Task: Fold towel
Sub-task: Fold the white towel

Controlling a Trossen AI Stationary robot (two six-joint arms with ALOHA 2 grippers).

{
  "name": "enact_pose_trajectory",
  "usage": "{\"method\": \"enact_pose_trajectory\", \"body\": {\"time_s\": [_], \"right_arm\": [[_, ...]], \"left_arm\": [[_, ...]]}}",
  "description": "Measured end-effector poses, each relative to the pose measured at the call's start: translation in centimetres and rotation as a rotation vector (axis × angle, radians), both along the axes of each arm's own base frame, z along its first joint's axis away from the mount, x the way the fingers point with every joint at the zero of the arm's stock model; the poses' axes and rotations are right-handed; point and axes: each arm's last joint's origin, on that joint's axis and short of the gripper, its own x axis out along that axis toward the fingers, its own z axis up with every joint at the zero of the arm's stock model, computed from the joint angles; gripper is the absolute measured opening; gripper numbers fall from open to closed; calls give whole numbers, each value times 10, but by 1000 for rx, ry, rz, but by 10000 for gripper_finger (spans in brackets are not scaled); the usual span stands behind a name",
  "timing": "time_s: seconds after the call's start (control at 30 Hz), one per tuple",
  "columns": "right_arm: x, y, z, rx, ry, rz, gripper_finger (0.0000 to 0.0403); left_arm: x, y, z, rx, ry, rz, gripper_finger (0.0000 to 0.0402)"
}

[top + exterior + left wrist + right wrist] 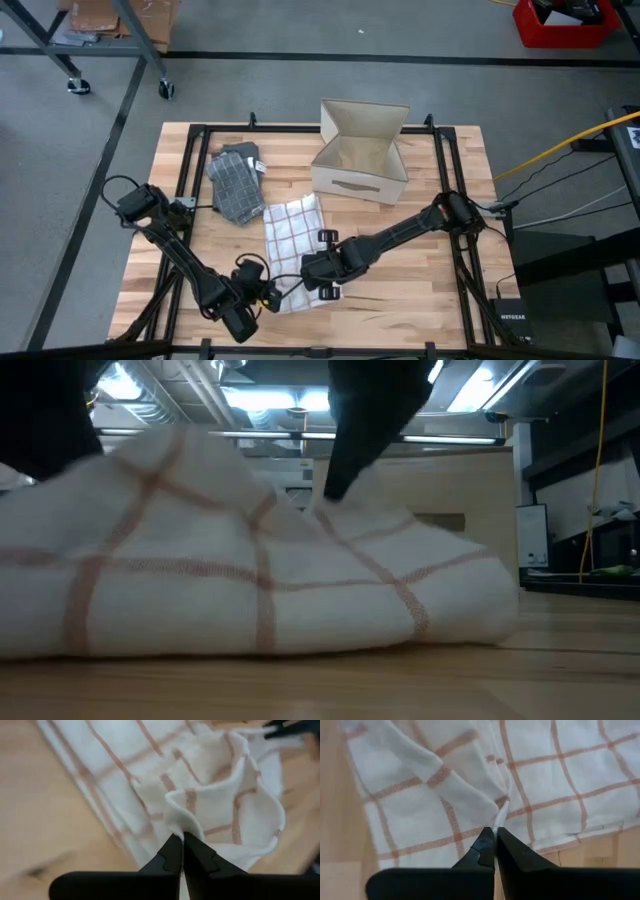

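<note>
A white towel with red checks lies bunched on the wooden table, and it fills the low view. My left gripper is at the towel's near end, shut on cloth. My right gripper is over the towel's near right part, also shut on cloth. The far part of the towel lies flat on the wood. My left gripper pinches a raised, rounded fold of the towel between its two fingertips, coming slanting down from the table's near left. The cloth stands up in a ridge at the fingers; the rest lies on the table. My right gripper pinches a narrow pleat of the towel between its two fingertips, close to one edge. The fingers come steeply from above, slanting in from the right. The cloth gathers toward the pinch in creases, and the towel around it rests on the table.
A grey checked towel lies folded at the far left of the table. An open cardboard box stands at the far middle. Black frame rails run along the table's sides. Bare wood lies to the near right.
</note>
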Motion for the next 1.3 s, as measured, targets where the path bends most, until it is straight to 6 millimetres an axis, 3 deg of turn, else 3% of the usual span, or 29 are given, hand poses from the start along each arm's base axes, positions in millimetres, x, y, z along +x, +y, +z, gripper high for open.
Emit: {"method": "enact_pose_trajectory", "body": {"time_s": [0.33, 0.53, 0.97, 1.13, 1.3], "right_arm": [[15, -24, -20, -11, 35, -58, 12], [18, -29, -28, 20, 73, -63, 20], [19, -32, -28, -100, 27, -102, 158], [20, -35, -28, -216, 18, -42, 187], [16, -37, -28, -261, 61, -15, 186]], "left_arm": [[-1, 22, -6, 159, 143, 0, 2], [0, 31, -14, 161, 199, -4, 27], [5, 66, -19, 224, 345, 126, 169], [3, 83, -18, 238, 460, 192, 178], [-3, 95, -15, 262, 559, 262, 162]]}}
